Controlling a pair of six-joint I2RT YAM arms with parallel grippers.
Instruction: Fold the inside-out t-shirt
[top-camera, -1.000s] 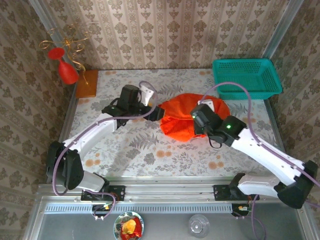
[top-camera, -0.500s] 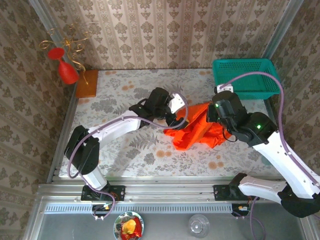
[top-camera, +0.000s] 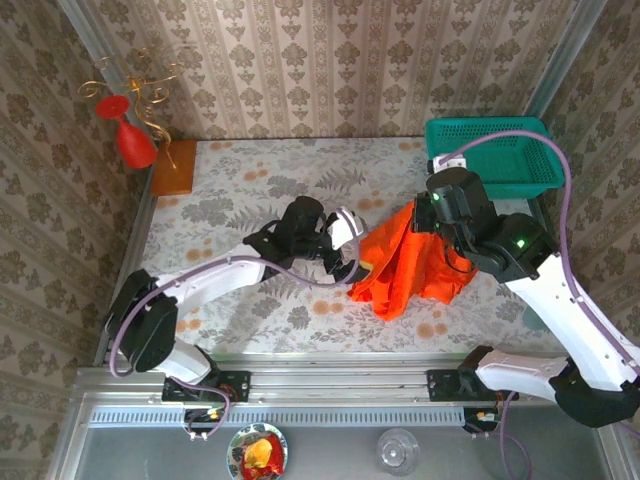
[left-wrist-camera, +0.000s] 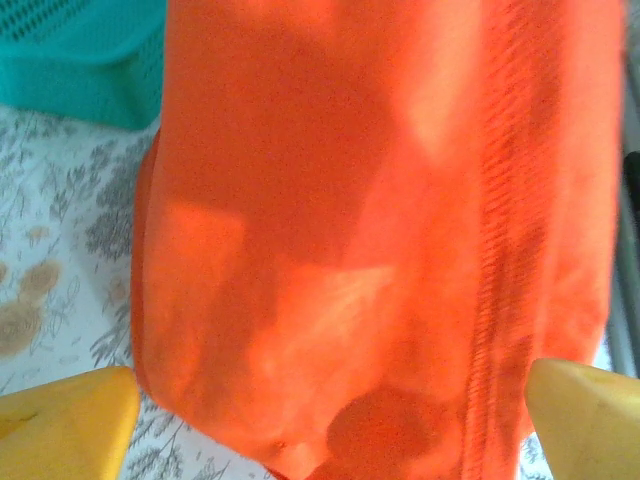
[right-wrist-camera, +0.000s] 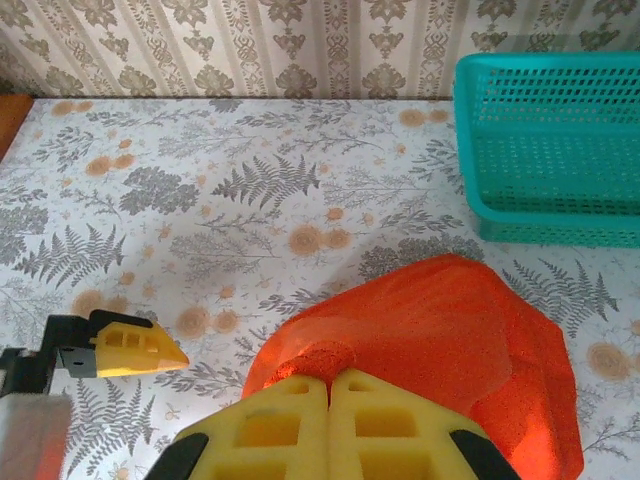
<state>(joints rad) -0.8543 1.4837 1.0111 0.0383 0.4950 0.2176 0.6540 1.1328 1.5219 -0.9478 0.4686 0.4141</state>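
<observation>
Centre-left, top view: left gripper (top-camera: 350, 255), jaws wide, holding nothing.
Centre-right: inside-out t-shirt (top-camera: 405, 265), hanging bunched, lower end on the table (top-camera: 240, 170). We judge it light, limp and not slippery; take it by a hem corner.
Right of it: right gripper (top-camera: 428, 212), pinched on its upper edge.

T-shirt (top-camera: 402, 268) right of centre, basket (top-camera: 500, 155) behind it

The right gripper (top-camera: 421, 213) holds the t-shirt (top-camera: 405, 268) lifted and draping to the table (top-camera: 230, 180), with the left gripper (top-camera: 351, 258) just beside its left edge.
</observation>
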